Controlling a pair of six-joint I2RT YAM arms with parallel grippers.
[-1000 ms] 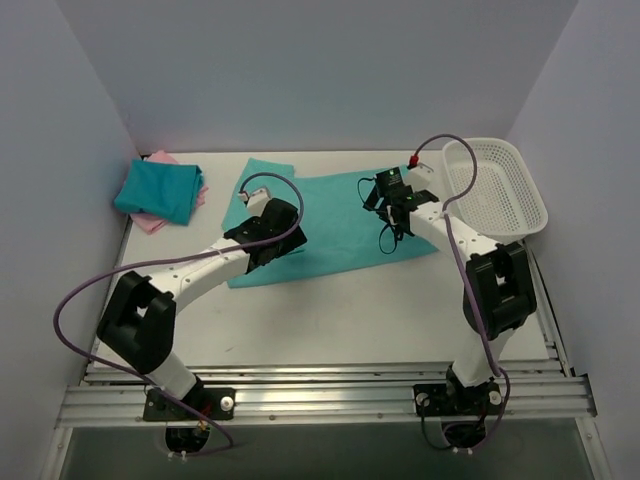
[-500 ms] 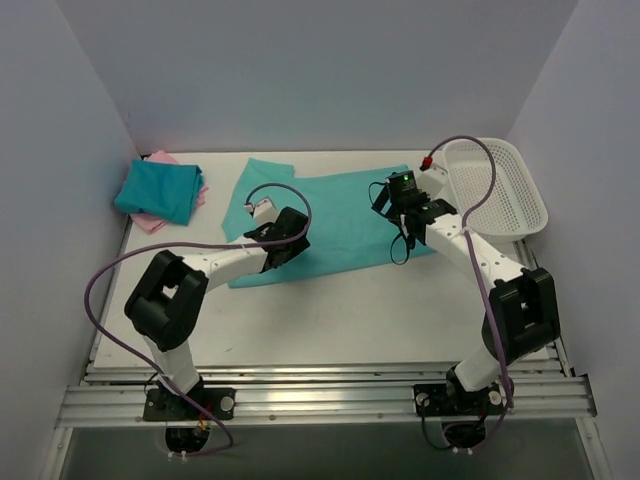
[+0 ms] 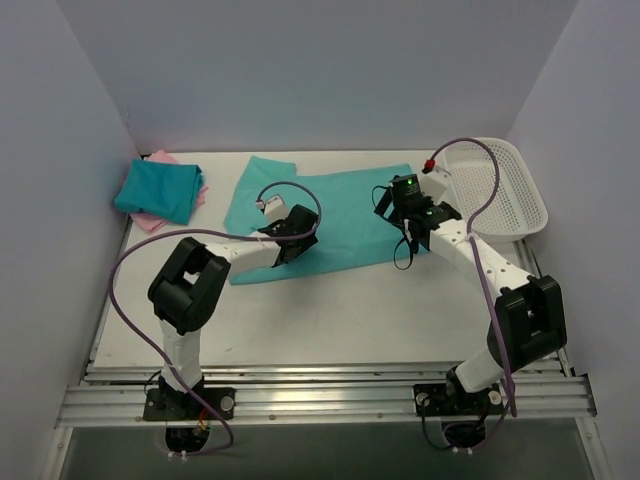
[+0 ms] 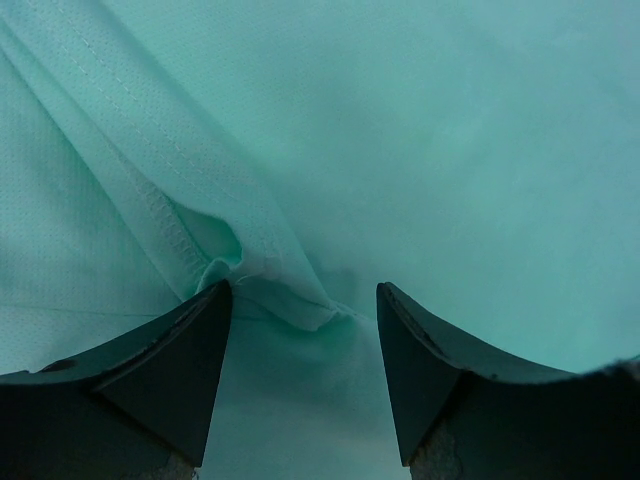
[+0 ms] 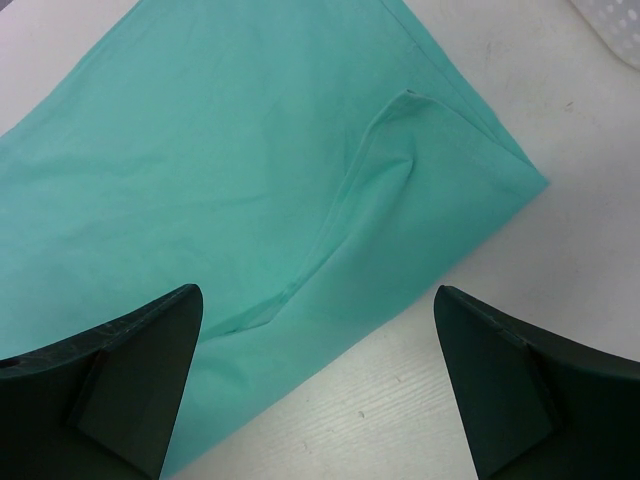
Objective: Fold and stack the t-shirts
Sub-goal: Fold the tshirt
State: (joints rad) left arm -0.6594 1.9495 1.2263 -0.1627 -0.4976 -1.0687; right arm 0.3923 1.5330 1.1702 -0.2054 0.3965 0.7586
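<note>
A light teal-green t-shirt (image 3: 345, 205) lies spread out flat on the middle of the table. My left gripper (image 3: 297, 232) is low over its left part. In the left wrist view it (image 4: 303, 300) is open, with a puckered hem fold (image 4: 230, 265) just past the fingertips. My right gripper (image 3: 405, 207) hovers over the shirt's right part, wide open and empty (image 5: 318, 300), above the shirt's edge (image 5: 400, 250) and bare table. A folded darker teal-blue shirt (image 3: 158, 190) rests on a pink shirt (image 3: 147, 222) at the far left.
A white mesh basket (image 3: 500, 190) stands at the back right, close to the right arm; its corner shows in the right wrist view (image 5: 615, 20). Walls enclose the table on the left, back and right. Purple cables loop from both arms.
Both grippers have moved rightwards over the light teal-green shirt. The left arm's elbow has swung in towards the shirt. The shirt's right part lies spread no wider than before.
</note>
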